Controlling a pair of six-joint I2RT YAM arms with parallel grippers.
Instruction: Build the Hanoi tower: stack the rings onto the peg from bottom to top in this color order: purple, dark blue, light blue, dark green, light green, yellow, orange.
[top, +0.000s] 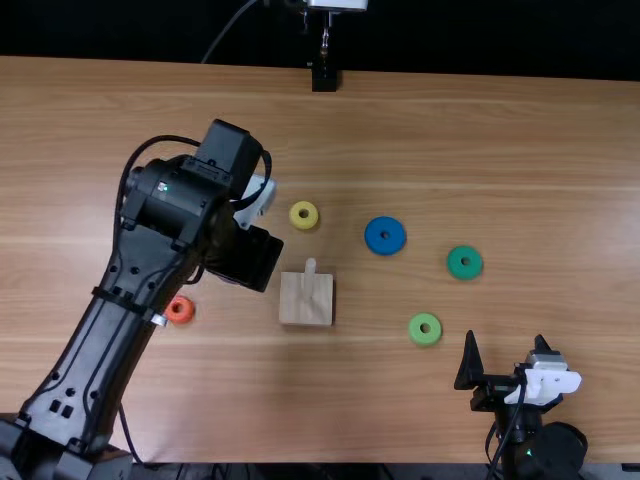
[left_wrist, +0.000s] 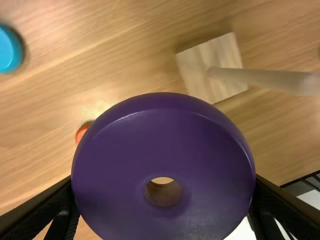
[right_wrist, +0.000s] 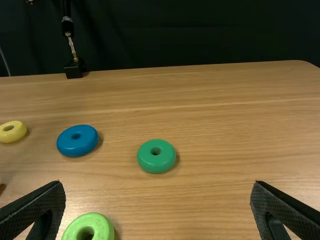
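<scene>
You have the purple ring (left_wrist: 120, 150) held between the fingers of your left gripper (top: 250, 258), left of the peg (top: 310, 268) in the top view. Your right gripper (top: 505, 352) stands wide near the light green ring (top: 414, 328), while the yellow ring (top: 295, 215) lies beyond the peg.

Light brown wooden table (top: 540, 150): square pale wooden base (top: 306, 310), upright round peg (top: 310, 266) on it.
Left: round orange ring (top: 179, 309); nearer that than the base, round light blue ring (left_wrist: 7, 49).
Behind: round yellow ring (top: 296, 222).
Right, behind: round blue ring (top: 374, 240), round dark green ring (top: 456, 268).
Right, slightly before: round light green ring (top: 416, 334).
</scene>
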